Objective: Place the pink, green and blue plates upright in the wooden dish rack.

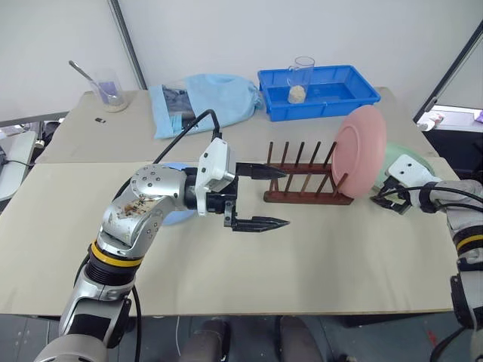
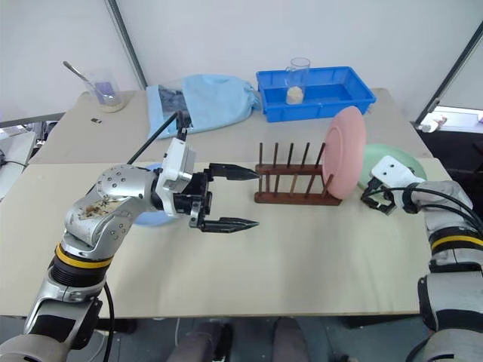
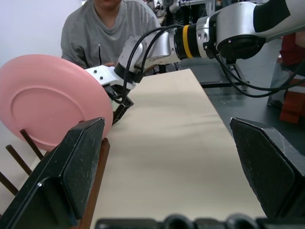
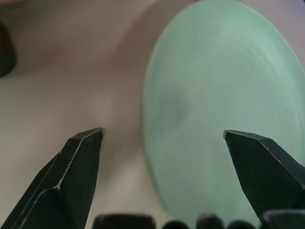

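So far only the pink plate [image 1: 358, 151] stands upright in the wooden dish rack [image 1: 306, 194]; the green plate [image 4: 224, 105] lies flat before the open, empty right gripper [image 2: 375, 197], the blue plate [image 2: 151, 216] sits behind the left arm, and the left gripper [image 1: 260, 197] is also open and empty.

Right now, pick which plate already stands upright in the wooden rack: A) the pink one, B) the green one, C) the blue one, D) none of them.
A: the pink plate stands on edge between the pegs at the right end of the wooden rack, while the green plate lies flat on the table beside it.
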Available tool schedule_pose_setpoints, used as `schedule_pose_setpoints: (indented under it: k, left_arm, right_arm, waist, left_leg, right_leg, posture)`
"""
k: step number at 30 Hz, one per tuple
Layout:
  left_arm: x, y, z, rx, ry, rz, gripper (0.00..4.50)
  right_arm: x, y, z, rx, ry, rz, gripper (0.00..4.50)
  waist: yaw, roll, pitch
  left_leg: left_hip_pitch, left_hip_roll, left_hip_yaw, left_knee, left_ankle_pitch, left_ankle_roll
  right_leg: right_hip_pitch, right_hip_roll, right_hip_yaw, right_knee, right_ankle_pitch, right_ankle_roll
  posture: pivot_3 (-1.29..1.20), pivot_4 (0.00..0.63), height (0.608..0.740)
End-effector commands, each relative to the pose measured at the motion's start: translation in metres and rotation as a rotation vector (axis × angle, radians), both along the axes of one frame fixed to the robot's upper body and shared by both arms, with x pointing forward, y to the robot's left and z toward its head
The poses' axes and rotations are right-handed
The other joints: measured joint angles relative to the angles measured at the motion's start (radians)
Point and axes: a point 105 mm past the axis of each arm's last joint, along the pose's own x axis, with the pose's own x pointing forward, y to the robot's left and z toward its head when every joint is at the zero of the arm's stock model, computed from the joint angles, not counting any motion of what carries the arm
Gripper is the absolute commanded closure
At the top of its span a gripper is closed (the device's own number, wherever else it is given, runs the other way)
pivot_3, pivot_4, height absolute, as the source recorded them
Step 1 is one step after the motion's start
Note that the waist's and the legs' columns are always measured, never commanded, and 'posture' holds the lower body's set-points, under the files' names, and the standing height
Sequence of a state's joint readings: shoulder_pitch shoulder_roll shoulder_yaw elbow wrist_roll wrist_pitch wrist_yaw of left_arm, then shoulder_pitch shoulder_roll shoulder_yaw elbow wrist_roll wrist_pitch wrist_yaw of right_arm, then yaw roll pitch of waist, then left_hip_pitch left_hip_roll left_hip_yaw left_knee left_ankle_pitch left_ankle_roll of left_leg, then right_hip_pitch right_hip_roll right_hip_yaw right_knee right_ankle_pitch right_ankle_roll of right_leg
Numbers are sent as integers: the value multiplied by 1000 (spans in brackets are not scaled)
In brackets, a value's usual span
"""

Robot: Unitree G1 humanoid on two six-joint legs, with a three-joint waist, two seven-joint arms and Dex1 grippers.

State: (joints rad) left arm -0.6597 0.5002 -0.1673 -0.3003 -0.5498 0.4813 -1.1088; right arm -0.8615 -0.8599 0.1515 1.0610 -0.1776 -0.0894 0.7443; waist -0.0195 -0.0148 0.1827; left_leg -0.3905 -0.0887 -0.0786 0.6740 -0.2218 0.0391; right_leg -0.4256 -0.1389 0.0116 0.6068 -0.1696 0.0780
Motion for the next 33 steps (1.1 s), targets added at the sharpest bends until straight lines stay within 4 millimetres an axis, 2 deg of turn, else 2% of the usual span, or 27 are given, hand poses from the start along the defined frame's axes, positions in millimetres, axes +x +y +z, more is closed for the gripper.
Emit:
schedule_pose_setpoints:
  k: [1, 10, 11, 14, 18, 23, 26, 29, 33]
  left_arm:
    - [-5, -2, 9, -14, -60, -3, 0]
    - [-2, -1, 7, -15, -64, 17, 0]
    - [-2, 0, 7, -16, -63, 19, 0]
    - [-1, 3, 9, -27, -54, 25, 0]
    - [3, 12, 13, -50, -39, 68, 0]
    - [8, 26, 10, -47, -29, 144, 0]
    - [11, 32, 11, -54, -20, 174, 0]
    - [13, 39, 11, -38, -3, 192, 0]
    - [17, 51, 9, -11, -37, 243, 0]
  right_arm:
    - [4, -3, 5, 31, -27, -34, 1214]
    - [5, 1, 3, 76, -26, -31, 4338]
    - [5, 1, 5, 80, -36, -29, 4479]
    - [5, -1, 20, 63, -88, -11, 4479]
    - [-5, -11, 53, -20, -188, 15, 4479]
    - [-34, -10, 127, -135, -394, 34, 4479]
    - [-47, 9, 169, -122, -537, 66, 4479]
    - [-57, 55, 213, 122, -697, 184, 4479]
    - [-71, 101, 241, 378, -770, 322, 4479]
  waist:
    - [0, 0, 0]
    - [-3, 0, 0]
    - [-3, 0, 0]
    - [-2, 0, 0]
    - [1, 0, 0]
    - [3, 3, 2]
    - [-4, 3, 2]
    - [-11, 3, 2]
    - [-12, 2, 2]
  left_leg:
    - [0, 0, 0, 0, 0, 0]
    - [1, 0, 0, 0, 0, 0]
    - [1, 0, 0, 0, 0, 0]
    - [2, 1, 0, 0, 0, 0]
    - [1, 1, 0, 0, 0, 0]
    - [0, 1, 0, 0, -1, 1]
    - [0, 2, 1, 0, -1, 1]
    - [1, 5, 2, 0, -1, 1]
    - [1, 11, 2, 2, -1, 1]
  right_leg:
    - [0, 0, 0, 0, 0, 0]
    - [1, 1, 1, 0, -1, 2]
    - [1, 1, 1, 0, -1, 2]
    - [1, 3, 1, 0, -1, 2]
    - [1, 3, 2, 0, -1, 2]
    - [-1, 3, 3, 0, -2, 3]
    - [-1, 3, 4, 0, -2, 4]
    - [0, 5, 4, 1, -2, 4]
    - [1, 10, 2, 2, -2, 3]
  posture:
    - [0, 150, 740]
    - [0, 150, 740]
    - [0, 150, 740]
    - [0, 150, 740]
    - [0, 150, 740]
    - [0, 150, 740]
    - [0, 150, 740]
    - [0, 150, 740]
    - [0, 150, 740]
